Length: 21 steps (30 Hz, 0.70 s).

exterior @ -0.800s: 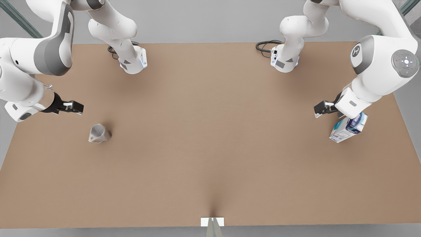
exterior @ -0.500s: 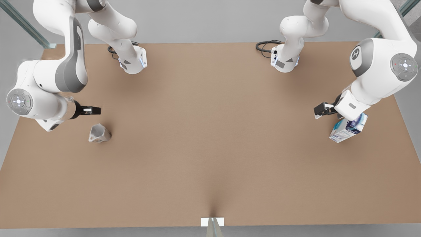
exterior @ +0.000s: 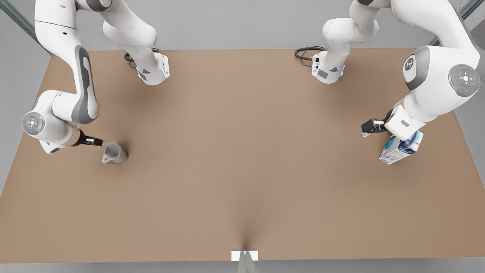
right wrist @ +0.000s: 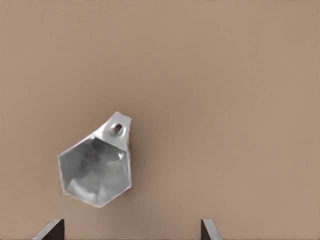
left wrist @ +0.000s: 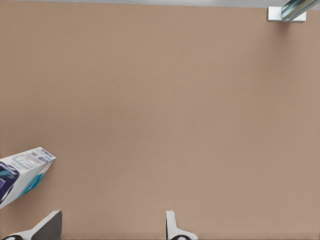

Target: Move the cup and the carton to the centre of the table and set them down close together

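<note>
Cup [right wrist: 97, 170] lies just ahead of the right gripper [exterior: 94, 141], whose fingers are spread with the cup off-centre between their line. Over the last moments this gripper has dropped from above and behind the cup to a lower height still above it, so a grasp looks imminent. Carton [left wrist: 22, 175] sits just beside the left gripper [exterior: 369, 127], fingers spread, which has barely moved and waits. Both items remain well apart, far from the counter centre.

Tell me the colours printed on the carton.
The carton is white, teal-blue and dark navy-purple, clearest in the left wrist view.
</note>
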### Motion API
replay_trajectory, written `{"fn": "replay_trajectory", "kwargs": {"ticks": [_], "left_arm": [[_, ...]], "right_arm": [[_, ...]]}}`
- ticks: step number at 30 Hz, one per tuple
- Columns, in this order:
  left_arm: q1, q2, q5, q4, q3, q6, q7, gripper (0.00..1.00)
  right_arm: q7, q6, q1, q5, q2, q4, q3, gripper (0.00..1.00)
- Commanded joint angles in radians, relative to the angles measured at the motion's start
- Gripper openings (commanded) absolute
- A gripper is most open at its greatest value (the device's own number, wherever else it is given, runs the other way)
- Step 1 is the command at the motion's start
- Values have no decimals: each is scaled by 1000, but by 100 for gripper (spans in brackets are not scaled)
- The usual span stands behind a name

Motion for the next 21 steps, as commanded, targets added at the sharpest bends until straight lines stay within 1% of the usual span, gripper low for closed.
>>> {"fn": "replay_trajectory", "kwargs": {"ticks": [1,7,10,18,21], "left_arm": [[0,0,0,0,0,0,0,100],[3,0,0,0,0,-8,0,100],[3,0,0,0,-2,-9,0,100],[3,-2,0,0,-2,-16,0,100],[3,-2,0,0,-2,-17,0,100]], "right_arm": [[2,3,-3,1,5,-1,0,100],[-6,150,2,8,107,-30,2,100],[0,179,-1,8,137,-28,2,100],[8,162,-3,13,140,-31,2,100],[14,148,11,31,117,-76,2,100]]}}
